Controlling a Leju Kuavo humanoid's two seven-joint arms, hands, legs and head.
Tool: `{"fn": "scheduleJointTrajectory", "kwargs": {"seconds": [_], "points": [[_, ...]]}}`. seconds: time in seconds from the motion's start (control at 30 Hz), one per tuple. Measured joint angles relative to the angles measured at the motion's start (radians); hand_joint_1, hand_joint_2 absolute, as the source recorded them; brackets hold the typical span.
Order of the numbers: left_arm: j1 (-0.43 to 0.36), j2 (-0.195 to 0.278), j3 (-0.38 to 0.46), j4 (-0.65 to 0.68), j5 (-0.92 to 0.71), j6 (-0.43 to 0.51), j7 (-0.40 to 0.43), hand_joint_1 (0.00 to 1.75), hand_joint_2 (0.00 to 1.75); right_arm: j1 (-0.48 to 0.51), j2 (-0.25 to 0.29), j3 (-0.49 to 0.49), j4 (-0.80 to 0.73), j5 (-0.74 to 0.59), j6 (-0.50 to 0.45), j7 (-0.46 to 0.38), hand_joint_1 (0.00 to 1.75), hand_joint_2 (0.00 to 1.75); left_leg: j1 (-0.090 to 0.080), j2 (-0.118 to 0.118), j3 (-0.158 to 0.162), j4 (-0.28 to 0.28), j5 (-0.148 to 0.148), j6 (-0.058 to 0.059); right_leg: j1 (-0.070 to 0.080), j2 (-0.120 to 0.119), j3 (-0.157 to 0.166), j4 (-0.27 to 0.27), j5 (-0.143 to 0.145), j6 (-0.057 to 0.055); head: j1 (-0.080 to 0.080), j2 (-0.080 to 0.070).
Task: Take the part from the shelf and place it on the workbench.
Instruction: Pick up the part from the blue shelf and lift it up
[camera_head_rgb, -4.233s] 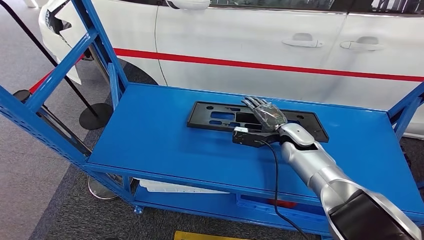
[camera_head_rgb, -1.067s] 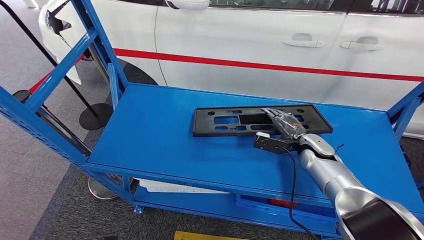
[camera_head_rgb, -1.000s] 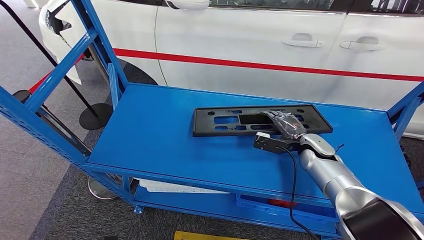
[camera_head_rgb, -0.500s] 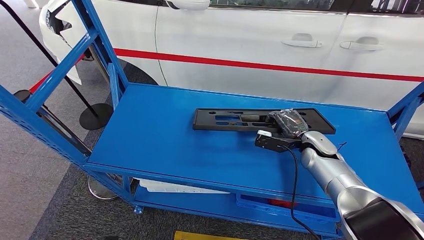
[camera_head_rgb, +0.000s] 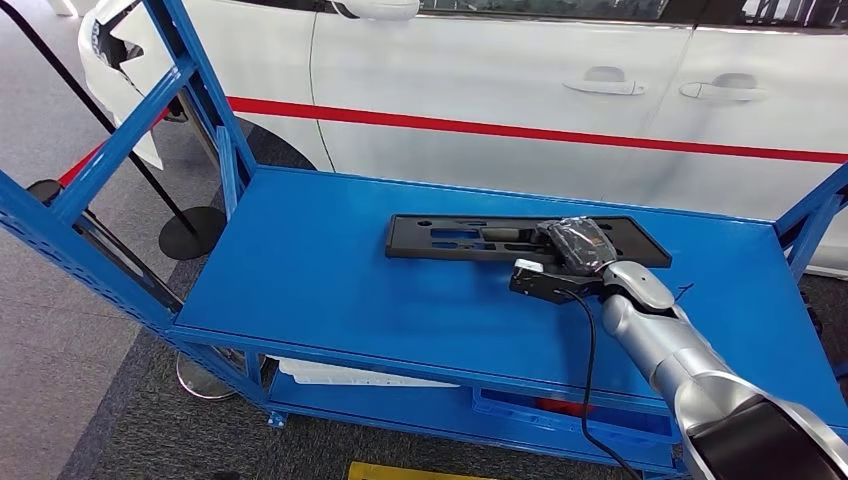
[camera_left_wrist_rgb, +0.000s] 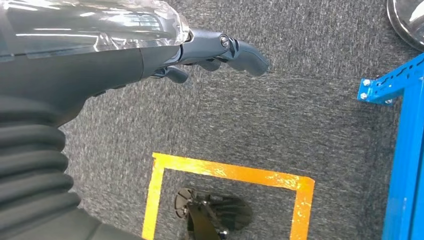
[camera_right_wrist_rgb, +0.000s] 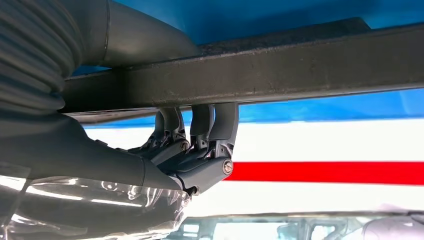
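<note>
The black part (camera_head_rgb: 525, 239), a long flat frame with cut-outs, lies on the top deck of the blue shelf (camera_head_rgb: 330, 290), toward the far edge and right of the middle. The right hand (camera_head_rgb: 578, 247) grips the part's right portion, its fingers (camera_right_wrist_rgb: 215, 127) hooked over the near rail and the thumb under it. The left hand (camera_left_wrist_rgb: 150, 55) hangs over grey carpet (camera_left_wrist_rgb: 280, 125) beside a yellow floor marking (camera_left_wrist_rgb: 225, 172), fingers loosely extended and holding nothing.
</note>
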Motion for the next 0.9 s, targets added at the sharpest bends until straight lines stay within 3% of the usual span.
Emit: {"fn": "scheduleJointTrajectory", "kwargs": {"seconds": [0.53,0.9], "points": [[0.000,0.003,-0.022,0.000,0.008,-0.035,-0.021,0.00,1.75,-0.200,-0.016,-0.034,-0.190,0.055,0.092,0.095,1.75,1.75,0.000,0.000,-0.002,0.000,0.000,0.000,0.000,0.000,-0.002,0.000,0.000,0.000,0.000,0.000],[-0.001,0.002,-0.022,0.000,0.019,-0.032,-0.047,0.00,1.75,-0.199,-0.022,-0.032,-0.201,0.048,0.080,0.074,1.75,1.75,0.000,0.000,-0.002,0.000,0.000,0.000,0.000,0.000,-0.002,0.000,0.000,0.000,0.000,0.000]]}}
